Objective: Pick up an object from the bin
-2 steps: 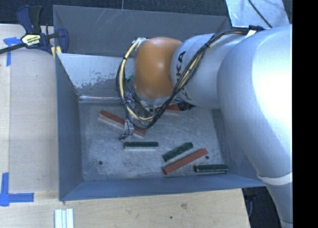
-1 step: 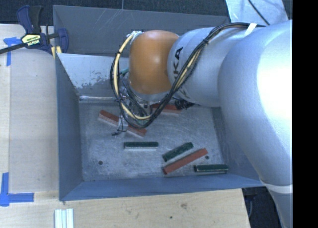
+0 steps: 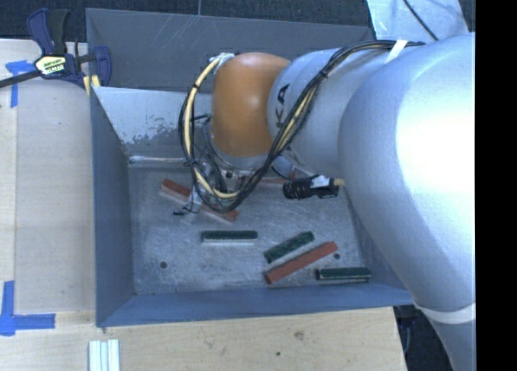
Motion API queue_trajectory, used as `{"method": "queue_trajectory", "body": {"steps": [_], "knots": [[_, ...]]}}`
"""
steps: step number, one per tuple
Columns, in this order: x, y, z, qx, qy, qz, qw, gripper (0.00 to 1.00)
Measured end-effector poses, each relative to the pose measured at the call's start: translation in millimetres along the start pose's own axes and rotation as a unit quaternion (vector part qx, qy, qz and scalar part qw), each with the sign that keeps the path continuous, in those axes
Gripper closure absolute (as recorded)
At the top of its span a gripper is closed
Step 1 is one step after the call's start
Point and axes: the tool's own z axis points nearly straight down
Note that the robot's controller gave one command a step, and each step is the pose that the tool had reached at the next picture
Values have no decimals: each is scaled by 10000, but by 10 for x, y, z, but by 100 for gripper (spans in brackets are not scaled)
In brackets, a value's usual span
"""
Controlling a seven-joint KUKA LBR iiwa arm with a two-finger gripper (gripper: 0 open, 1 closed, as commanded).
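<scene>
Grey metal makes the sloping walls and the flat, scuffed floor of the bin [image 3: 113,200], seen from above and a little from the side. From the right the big silver arm reaches in, and its wrist carries an orange cover [image 3: 242,103] with yellow and black cables [image 3: 192,119] looped around it.

Under this cover the claw [image 3: 198,198] is low, at the floor or very close to it, in the rear left part of the floor. Cables and the cover hide its tip, so I cannot tell if it is open or closed.

Directly at the claw lies a reddish-brown stick [image 3: 174,191]. One end shows on the claw's left and another reddish-brown end on its right, both in one slanted line. I cannot tell if this is one stick passing under the claw or two pieces.

Nearer the front, apart from the claw, lies a dark grey-green bar [image 3: 229,236]. Further right lie a green bar [image 3: 288,248], just beside it a long red-brown bar [image 3: 300,262], and a dark green bar [image 3: 343,275] at the front wall. A black cylinder [image 3: 311,190] lies by the arm.
</scene>
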Motion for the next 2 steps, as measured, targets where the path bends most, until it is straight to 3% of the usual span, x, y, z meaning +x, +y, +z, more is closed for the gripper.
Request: {"method": "queue_trajectory", "body": {"steps": [1,2], "knots": [[61,-134,312,8,7,563,9984,0],[57,-136,311,5,5,561,9984,0]]}}
